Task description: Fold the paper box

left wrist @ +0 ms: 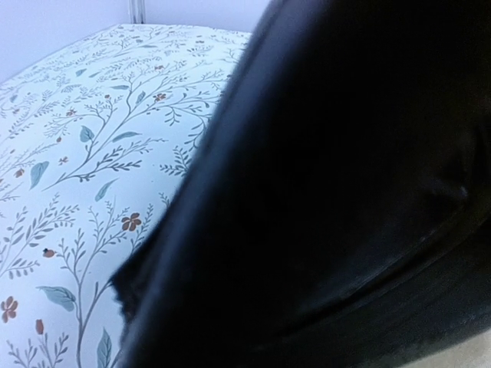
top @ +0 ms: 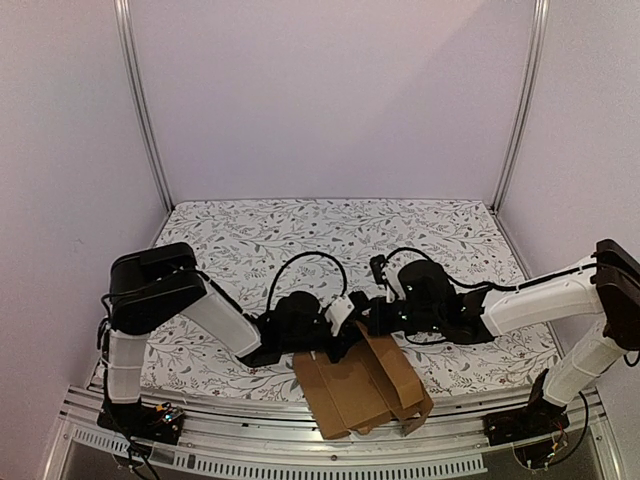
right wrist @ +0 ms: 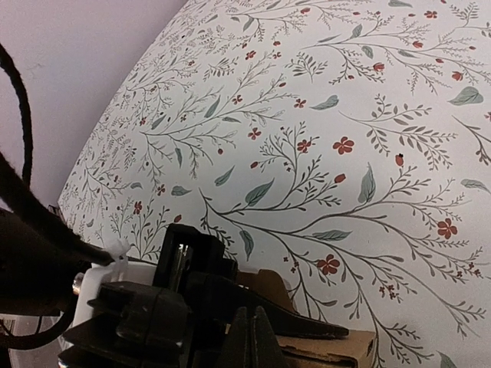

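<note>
The paper box (top: 362, 388) is brown cardboard, partly folded, lying at the table's front edge and jutting over it. Both grippers meet at its far end. My left gripper (top: 350, 320) comes in from the left. In the right wrist view one of its black fingers (right wrist: 307, 326) lies along the top of a cardboard wall (right wrist: 337, 349), with a flap (right wrist: 270, 285) just behind it, so it looks shut on that cardboard. My right gripper (right wrist: 255, 336) is shut, tips together, at the far end of the box. A dark mass (left wrist: 345, 192) fills most of the left wrist view.
The floral tablecloth (top: 330, 240) covers the table behind the arms. White walls with metal corner posts (top: 145, 110) enclose it. A metal rail (top: 250, 420) runs along the front edge under the overhanging box. Black cables (top: 300, 265) loop above the wrists.
</note>
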### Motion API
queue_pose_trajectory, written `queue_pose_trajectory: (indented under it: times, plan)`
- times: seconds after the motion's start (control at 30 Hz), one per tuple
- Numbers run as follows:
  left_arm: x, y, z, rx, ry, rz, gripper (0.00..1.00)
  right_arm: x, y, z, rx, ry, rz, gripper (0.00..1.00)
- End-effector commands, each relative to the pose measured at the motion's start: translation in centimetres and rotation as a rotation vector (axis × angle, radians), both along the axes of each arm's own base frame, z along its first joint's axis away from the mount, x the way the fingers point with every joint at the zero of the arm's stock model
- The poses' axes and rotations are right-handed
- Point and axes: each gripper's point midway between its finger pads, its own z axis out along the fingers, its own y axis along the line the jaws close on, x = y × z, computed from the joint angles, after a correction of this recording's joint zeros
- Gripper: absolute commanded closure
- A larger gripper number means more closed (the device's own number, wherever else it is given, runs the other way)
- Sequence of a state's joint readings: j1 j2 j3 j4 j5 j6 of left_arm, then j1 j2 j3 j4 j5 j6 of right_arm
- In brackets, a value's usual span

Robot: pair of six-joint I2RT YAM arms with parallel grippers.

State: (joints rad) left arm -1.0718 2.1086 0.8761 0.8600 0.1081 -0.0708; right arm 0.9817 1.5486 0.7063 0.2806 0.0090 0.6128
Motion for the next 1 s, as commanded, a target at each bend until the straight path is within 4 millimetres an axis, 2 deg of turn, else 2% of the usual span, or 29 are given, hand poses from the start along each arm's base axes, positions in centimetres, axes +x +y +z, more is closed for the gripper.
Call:
queue_pose_trajectory:
  times: [0.0,0.27,0.5,0.7,0.97]
  plan:
    - [-1.3,-1.6,0.7,-0.068,-0.053,-0.042,0.89,-1.1,-1.9,-2.9,-0.089,0.065,-0.022,1.0]
    - [-2.1,-1.9,1.2,-0.161,-0.112,-0.072,0.88,-1.6,-2.3,-2.9,-0.072,0.075,-0.025,1.0]
    - [-3.2,-1.6,2.3,-0.281,-0.184,-0.123,0.8,-1.8,-2.7,-2.7,-0.064,0.076,-0.027,1.0]
    - [-3.1,-2.1,2.0,-0.267,-0.174,-0.133,0.78,-1.9,-3.0,-2.7,-0.064,0.076,-0.037,1.0]
    - [-2.9,-3.1,2.7,-0.279,-0.185,-0.153,0.76,-2.0,-3.3,-2.7,-0.061,0.078,-0.044,1.0]
